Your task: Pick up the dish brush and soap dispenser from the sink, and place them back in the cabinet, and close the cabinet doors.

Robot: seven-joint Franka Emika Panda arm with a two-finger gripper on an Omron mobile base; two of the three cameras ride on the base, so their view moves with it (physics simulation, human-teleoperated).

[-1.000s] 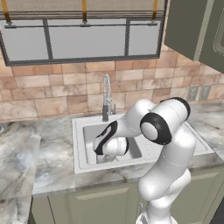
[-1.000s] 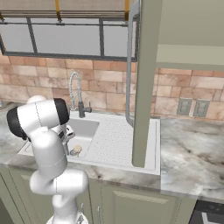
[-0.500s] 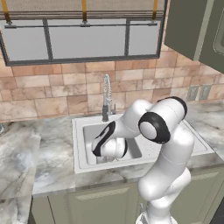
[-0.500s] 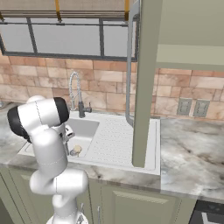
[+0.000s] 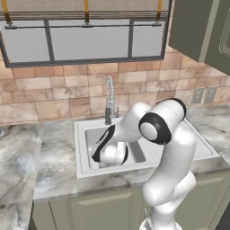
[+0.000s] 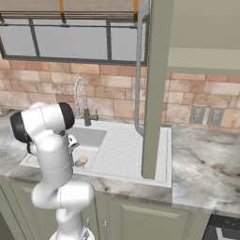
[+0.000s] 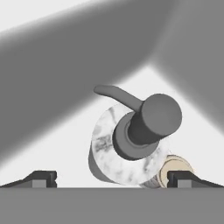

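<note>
The claw (image 7: 111, 178) hangs released, its two tips spread wide and holding nothing, pointing straight down into the sink (image 5: 85, 134). In the hand view the soap (image 7: 131, 142) stands upright between the tips and apart from both, seen from above: a marbled grey bottle with a dark pump cap and a thin spout curving off to one side. The brush (image 7: 175, 168) lies just beside the soap, touching or nearly touching it, its tan head partly hidden behind one fingertip (image 7: 181, 178).

In the right base view the brush (image 6: 82, 160) rests on the basin floor close to the front wall, beside the arm. The faucet (image 5: 109, 99) rises at the back rim of the sink. The sink is set into a marbled surface (image 5: 49, 166), with the ribbed drainboard (image 6: 126, 150) to its right. Up at the right, the cabinet (image 6: 201, 28) stands with a door (image 6: 154, 89) swung open, edge-on to the camera.
</note>
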